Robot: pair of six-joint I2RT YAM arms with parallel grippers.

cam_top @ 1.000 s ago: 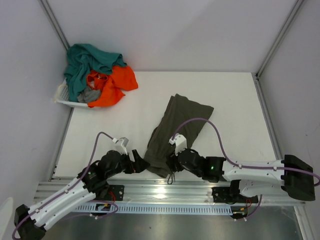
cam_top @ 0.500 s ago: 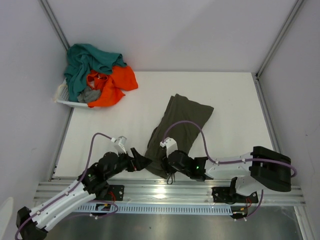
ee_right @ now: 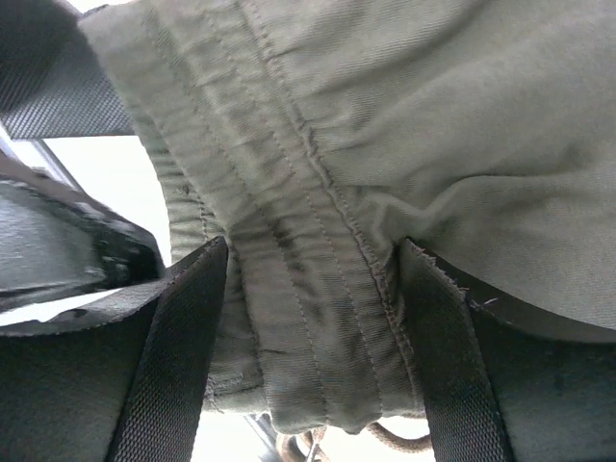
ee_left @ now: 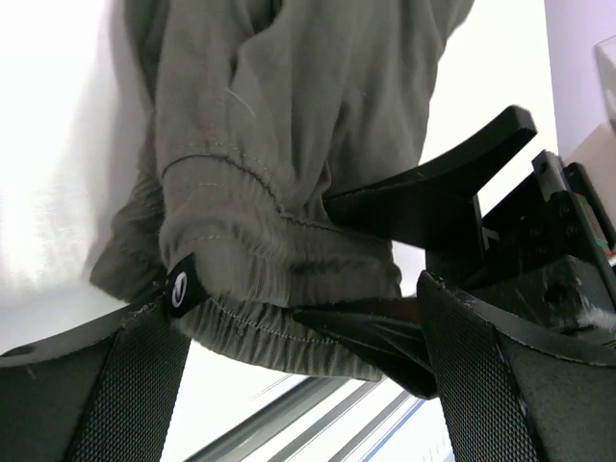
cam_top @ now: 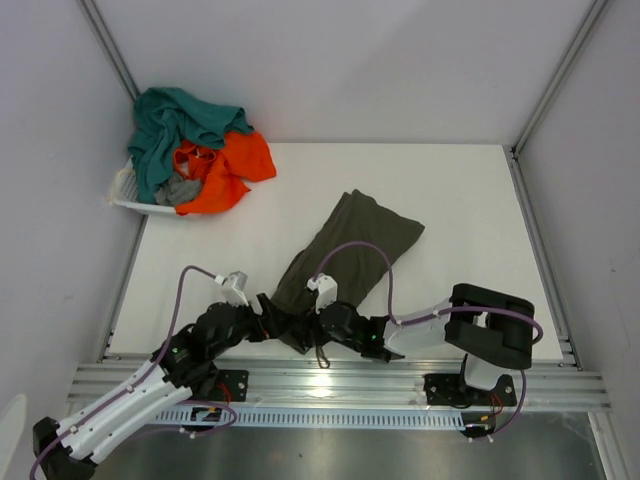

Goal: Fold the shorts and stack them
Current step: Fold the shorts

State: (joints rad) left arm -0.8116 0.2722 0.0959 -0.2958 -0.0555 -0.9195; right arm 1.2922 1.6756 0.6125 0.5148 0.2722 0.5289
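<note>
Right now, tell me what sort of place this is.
Probably a lab test cell for laundry folding: white table boxed in by panels, aluminium rail carrying left arm and right arm, basket heaped with shorts.

A dark olive-green pair of shorts (cam_top: pixel 350 250) lies in a long narrow strip on the white table (cam_top: pixel 470 200), slanting from the near edge up toward the right. Its elastic waistband (ee_left: pixel 279 260) is bunched at the near end, with a drawstring loop (cam_top: pixel 322 356) trailing off it. Teal shorts (cam_top: pixel 165 125), orange shorts (cam_top: pixel 235 165) and a grey pair (cam_top: pixel 178 190) sit heaped and crumpled at the far-left corner.
</note>
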